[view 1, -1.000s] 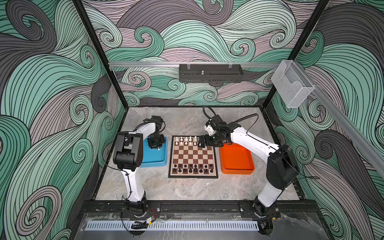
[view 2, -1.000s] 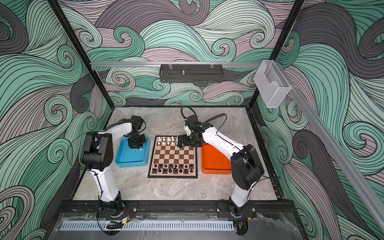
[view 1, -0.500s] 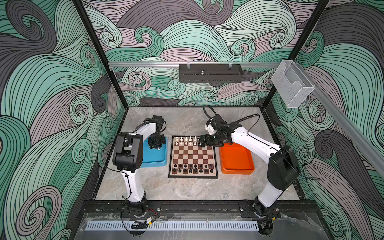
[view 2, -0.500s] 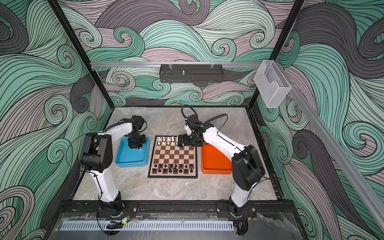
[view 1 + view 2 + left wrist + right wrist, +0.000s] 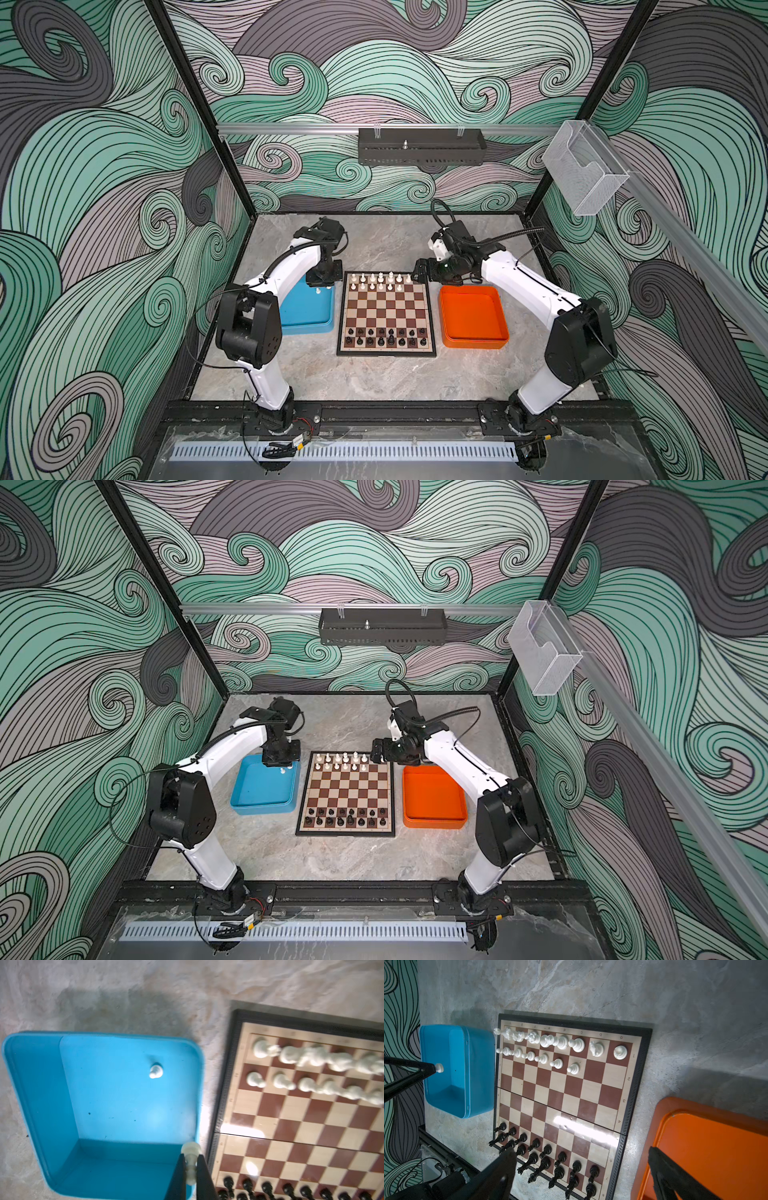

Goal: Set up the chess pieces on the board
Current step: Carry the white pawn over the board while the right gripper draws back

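Plastic, hard and glossy, is what the left end effector [image 5: 190,1157] is dealing with. It is clamped on a tiny white pawn [image 5: 191,1148], pinched across its narrow stem, with one end poking past the fingertips. The pawn hangs above the blue tray [image 5: 124,1105], at the edge next to the board [image 5: 571,1095]. A second white pawn [image 5: 155,1071] sits in that tray.

On the board, the white pawn row ends in two bare squares [image 5: 593,1072], while the black pieces [image 5: 546,1159] fill both their rows.

The pawn looks very light and rigid, unlikely to break. It is slick and round, though, so an off-centre squeeze could twist it or pop it out. The best hold is probably the waist under the head, jaws square across, with the base left free to land flat. Its small foot would tip easily beside close neighbours.

The right end effector [image 5: 419,276] hovers empty, jaws spread wide, at the board's far corner by the orange tray [image 5: 473,316].
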